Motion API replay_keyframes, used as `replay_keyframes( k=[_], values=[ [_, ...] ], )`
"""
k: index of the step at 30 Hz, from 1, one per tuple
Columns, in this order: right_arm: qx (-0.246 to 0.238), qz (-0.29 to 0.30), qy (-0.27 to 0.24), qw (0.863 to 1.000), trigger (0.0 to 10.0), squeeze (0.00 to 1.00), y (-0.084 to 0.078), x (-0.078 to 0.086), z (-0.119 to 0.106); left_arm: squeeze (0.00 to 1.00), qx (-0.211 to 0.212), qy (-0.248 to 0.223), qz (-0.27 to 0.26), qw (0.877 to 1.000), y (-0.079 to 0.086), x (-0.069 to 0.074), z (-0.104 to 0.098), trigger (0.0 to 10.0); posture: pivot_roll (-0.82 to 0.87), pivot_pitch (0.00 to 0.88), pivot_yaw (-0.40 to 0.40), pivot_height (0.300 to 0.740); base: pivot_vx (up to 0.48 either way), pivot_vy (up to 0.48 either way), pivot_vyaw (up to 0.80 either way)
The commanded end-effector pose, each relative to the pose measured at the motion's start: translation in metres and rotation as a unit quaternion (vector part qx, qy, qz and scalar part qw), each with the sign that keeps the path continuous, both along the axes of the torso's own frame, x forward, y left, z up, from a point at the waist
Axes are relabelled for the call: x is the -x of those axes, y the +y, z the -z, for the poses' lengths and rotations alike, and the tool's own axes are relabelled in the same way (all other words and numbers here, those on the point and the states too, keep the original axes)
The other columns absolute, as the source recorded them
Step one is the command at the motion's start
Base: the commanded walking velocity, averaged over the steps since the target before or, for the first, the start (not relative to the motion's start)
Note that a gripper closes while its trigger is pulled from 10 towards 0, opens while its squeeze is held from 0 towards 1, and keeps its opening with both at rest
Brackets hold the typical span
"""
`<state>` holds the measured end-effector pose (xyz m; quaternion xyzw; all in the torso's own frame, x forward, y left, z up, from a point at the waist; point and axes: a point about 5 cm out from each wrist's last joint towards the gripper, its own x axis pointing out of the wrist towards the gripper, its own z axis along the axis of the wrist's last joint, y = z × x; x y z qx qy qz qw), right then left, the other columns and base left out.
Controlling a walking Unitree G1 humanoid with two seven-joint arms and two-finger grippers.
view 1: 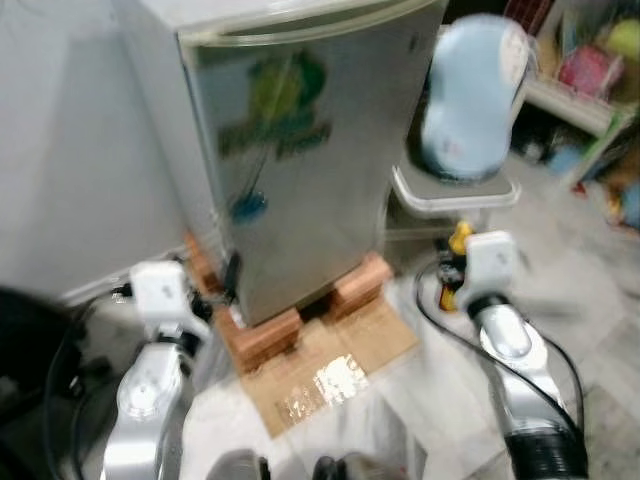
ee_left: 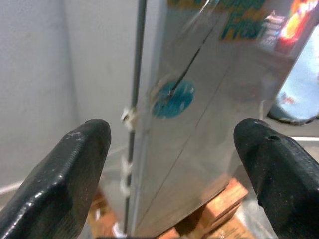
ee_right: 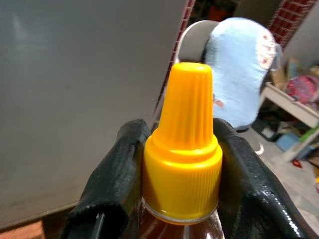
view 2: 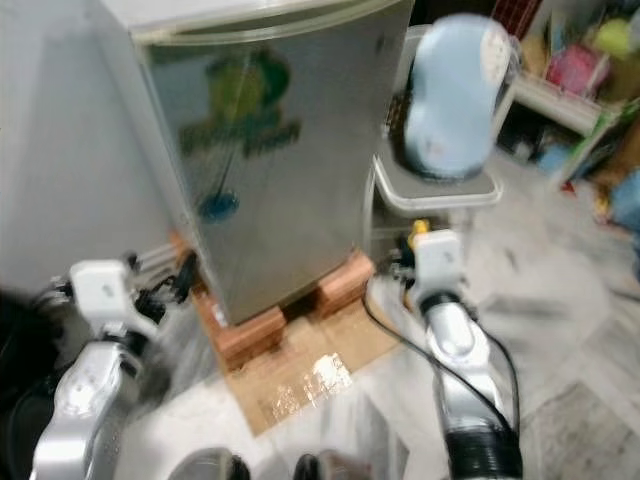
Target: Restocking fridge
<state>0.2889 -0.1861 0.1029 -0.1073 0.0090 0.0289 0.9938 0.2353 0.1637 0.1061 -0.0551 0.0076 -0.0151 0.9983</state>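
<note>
- Nearest to me, the robot's two silver arms reached forward over the pale floor [view 1: 600,340], the left arm low on its left side, the right arm on its right.
- The right gripper [ee_right: 182,169] was clamped on a bottle [ee_right: 182,174] just under its yellow cap; the black fingers [ee_right: 112,184] pressed both sides of the neck. The bottle stood upright, its long axis vertical, cap uppermost, with amber contents just visible below the cap.
- From the head, that yellow cap [view 1: 459,240] showed beside the white wrist block, off the fridge's right front corner.
- The left gripper [ee_left: 174,164] was spread wide and held nothing; its fingers [ee_left: 65,174] pointed at the door's left edge, where a dark seam ran top to bottom.
- Next came a sheet of cardboard [view 1: 330,375] on the floor, and on it brick blocks [view 1: 265,335] propping up the fridge [view 1: 300,150].
- The fridge door was closed, silvery, with a green sticker and a small blue one.
- My reading: the bottle lay right of the door, and the empty left gripper was the nearer to the door's edge, so opening looked like its job before the bottle could go in.
- Farther back, a pale blue rounded thing [view 1: 470,95] sat on a white stand [view 1: 455,195], and cluttered shelves [view 1: 590,70] lay beyond.
</note>
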Motion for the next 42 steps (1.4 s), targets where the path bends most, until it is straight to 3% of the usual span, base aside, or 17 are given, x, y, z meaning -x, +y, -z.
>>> replay_keyframes(
  k=[1,3,6,9,36,42],
  values=[
    [0.001,-0.006,-0.017,1.000,10.0,0.00,0.002,-0.002,-0.008,0.00,-0.003,0.001,-0.009,1.000,0.002,0.000,0.000,10.0,0.04,0.083,-0.037,0.740,0.000,0.000,0.00],
    [0.001,-0.006,-0.017,1.000,10.0,0.00,0.002,-0.002,-0.008,0.00,-0.005,-0.002,-0.015,1.000,0.003,0.000,0.000,10.0,0.04,0.083,-0.038,0.740,0.000,0.000,0.00],
    [-0.002,-0.006,-0.012,1.000,10.0,0.00,0.002,0.001,-0.004,0.00,-0.027,0.004,-0.062,0.998,0.020,0.002,0.004,10.0,0.04,0.083,-0.035,0.740,0.000,0.000,0.00],
    [-0.001,-0.009,-0.009,1.000,10.0,0.00,0.003,0.002,-0.003,0.00,-0.029,0.003,-0.069,0.997,0.023,0.002,0.004,10.0,0.04,0.083,-0.035,0.740,0.000,0.000,0.00],
    [0.003,-0.018,-0.013,1.000,10.0,0.00,0.002,-0.001,-0.006,0.00,-0.024,-0.004,-0.075,0.997,0.020,-0.001,0.004,10.0,0.03,0.076,-0.045,0.740,0.433,0.010,0.00],
    [0.004,-0.018,-0.013,1.000,10.0,0.00,0.001,-0.001,-0.006,0.00,-0.016,-0.007,-0.074,0.997,0.019,-0.001,0.004,10.0,0.03,0.079,-0.045,0.740,0.111,0.239,0.00]
  ],
)
